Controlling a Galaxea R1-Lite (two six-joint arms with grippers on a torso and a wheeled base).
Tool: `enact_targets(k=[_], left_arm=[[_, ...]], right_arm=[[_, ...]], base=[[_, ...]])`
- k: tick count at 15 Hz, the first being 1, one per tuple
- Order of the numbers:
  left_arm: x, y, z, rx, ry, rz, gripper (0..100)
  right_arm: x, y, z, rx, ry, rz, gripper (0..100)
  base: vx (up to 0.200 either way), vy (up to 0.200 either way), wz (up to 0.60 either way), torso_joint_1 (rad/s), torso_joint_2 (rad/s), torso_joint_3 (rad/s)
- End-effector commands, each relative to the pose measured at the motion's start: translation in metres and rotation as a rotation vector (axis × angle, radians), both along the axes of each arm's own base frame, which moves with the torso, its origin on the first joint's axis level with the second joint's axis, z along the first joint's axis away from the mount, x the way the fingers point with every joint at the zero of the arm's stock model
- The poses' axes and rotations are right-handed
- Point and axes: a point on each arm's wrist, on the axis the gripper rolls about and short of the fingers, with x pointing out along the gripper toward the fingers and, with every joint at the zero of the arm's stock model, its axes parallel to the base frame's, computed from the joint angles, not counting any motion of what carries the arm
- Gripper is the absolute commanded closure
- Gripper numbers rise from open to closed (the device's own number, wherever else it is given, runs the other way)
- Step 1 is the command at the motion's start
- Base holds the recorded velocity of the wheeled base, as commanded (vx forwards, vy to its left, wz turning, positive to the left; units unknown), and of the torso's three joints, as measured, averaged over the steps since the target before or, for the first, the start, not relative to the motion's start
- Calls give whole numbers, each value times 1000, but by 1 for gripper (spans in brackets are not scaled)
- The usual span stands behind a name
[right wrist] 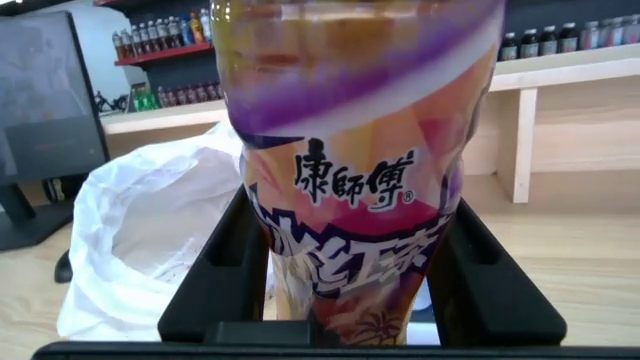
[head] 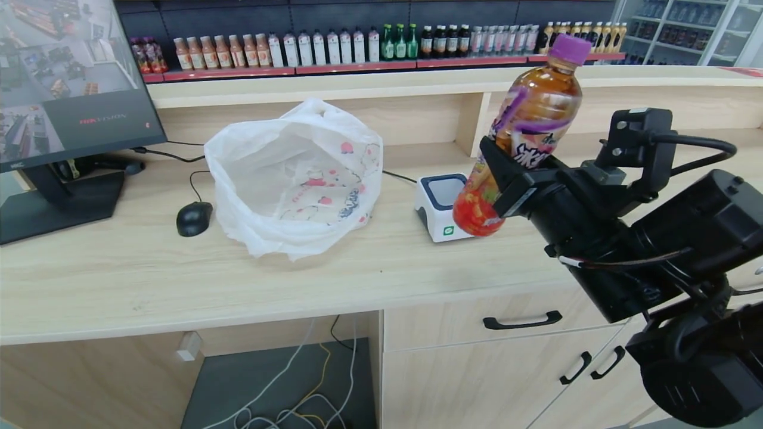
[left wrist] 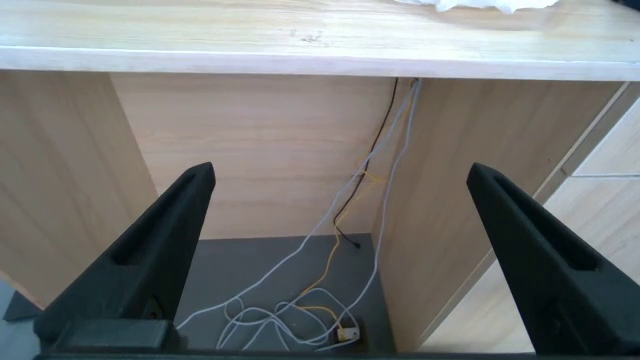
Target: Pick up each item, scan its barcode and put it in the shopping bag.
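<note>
Glossy plastic bottle (head: 536, 107) in matt black right pincer (head: 503, 164); thin crinkly plastic bag (head: 286, 179); smooth pale wood-grain counter (head: 387, 262).

Head camera: high, facing forward-down over surface (head: 387, 268); shopping bag (head: 295, 179) at 10 o'clock, bottle (head: 524, 131) at 2, cables (head: 298, 414) at 7. Left wrist camera: low, in front of surface edge, facing same cables between spread left fingers (left wrist: 150, 260). Right wrist camera: tight on bottle, shopping bag behind.

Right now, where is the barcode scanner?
Head view: the barcode scanner sits on the counter, right of the shopping bag, partly behind the bottle in the right gripper.
</note>
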Motion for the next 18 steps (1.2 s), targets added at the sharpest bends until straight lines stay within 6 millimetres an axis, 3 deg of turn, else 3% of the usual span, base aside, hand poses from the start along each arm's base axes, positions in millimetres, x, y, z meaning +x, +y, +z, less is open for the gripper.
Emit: enact_targets(k=[1, 8, 12, 18], left_arm=[[0, 0, 0, 0, 0, 0, 0], [0, 0, 0, 0, 0, 0, 0], [0, 0, 0, 0, 0, 0, 0], [0, 0, 0, 0, 0, 0, 0]], right_arm=[[-2, -2, -5, -11, 17, 2, 100], [6, 10, 11, 205, 28, 132, 100], [30, 26, 25, 399, 46, 231, 100], [54, 29, 43, 664, 219, 221, 100]], base=[[0, 0, 0, 0, 0, 0], [0, 0, 0, 0, 0, 0], [0, 0, 0, 0, 0, 0], [0, 0, 0, 0, 0, 0]])
